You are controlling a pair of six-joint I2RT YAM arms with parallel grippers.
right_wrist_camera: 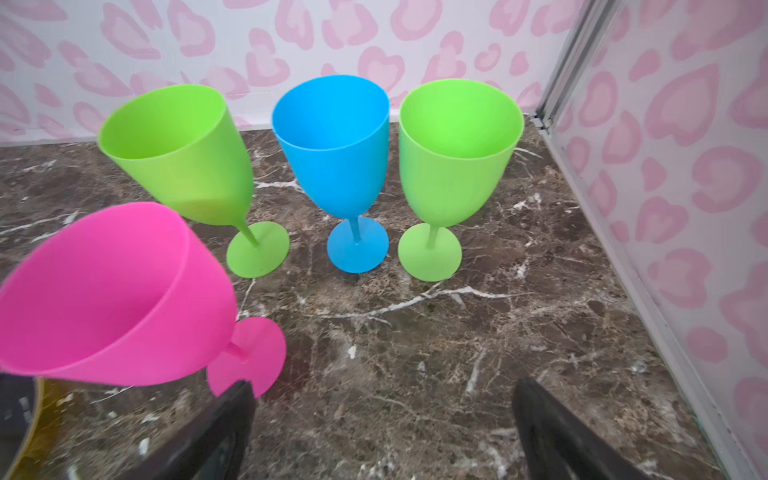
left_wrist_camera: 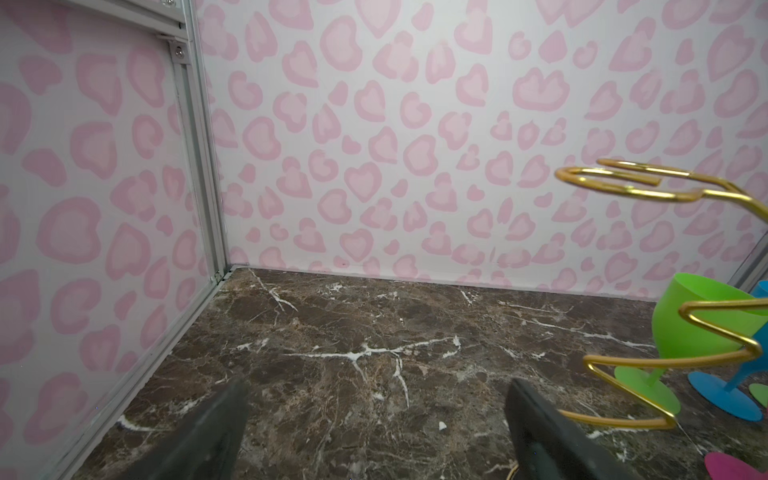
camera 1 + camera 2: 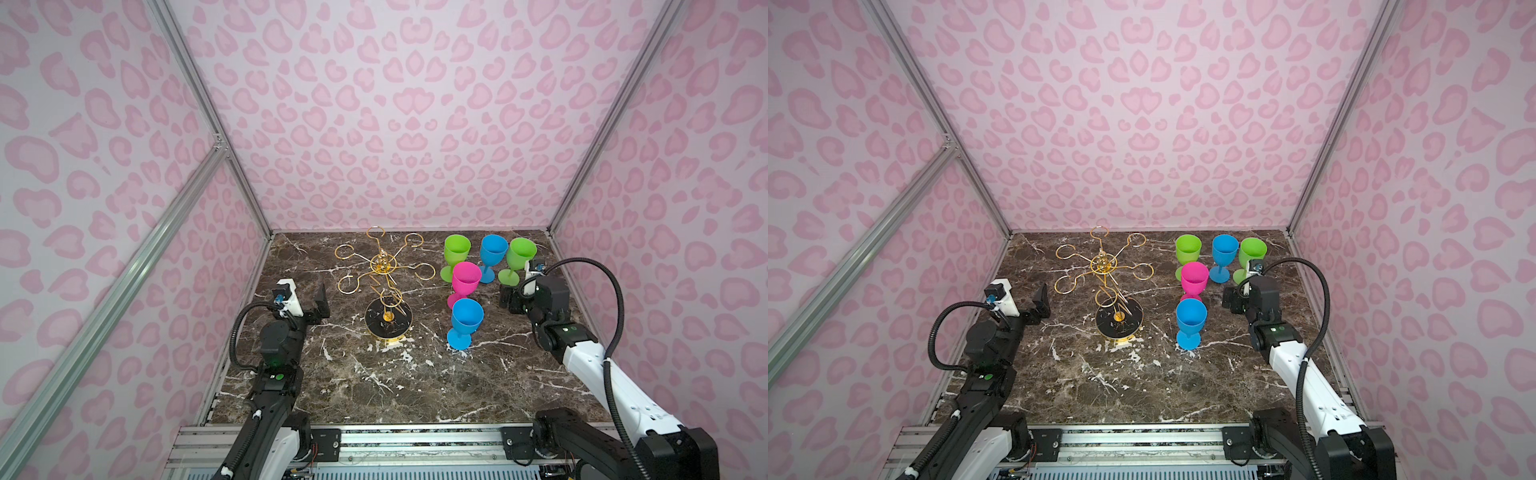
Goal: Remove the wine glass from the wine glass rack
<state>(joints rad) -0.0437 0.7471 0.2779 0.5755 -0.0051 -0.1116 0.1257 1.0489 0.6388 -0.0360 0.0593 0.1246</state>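
Note:
The wine glass rack [image 3: 383, 262] [image 3: 1104, 262] stands left of centre on its round black base [image 3: 387, 318]. Its gold loops [image 2: 623, 187] hold nothing. Several wine glasses stand upright on the marble to its right: a green wine glass [image 1: 187, 153], a blue wine glass [image 1: 336, 145] and a second green one [image 1: 457, 149] in a back row. A pink wine glass [image 3: 466, 276] [image 1: 112, 291] and a second blue one [image 3: 467, 316] stand nearer. My right gripper [image 3: 509, 297] [image 1: 382, 386] is open over bare marble, just short of the back row. My left gripper [image 3: 309, 309] [image 2: 378, 386] is open and empty, left of the rack.
Pink patterned walls with aluminium posts [image 3: 552, 230] close in the marble table [image 3: 374, 382] on three sides. The right wall [image 1: 665, 249] runs close beside my right gripper. A metal rail [image 3: 415, 436] lies along the front edge.

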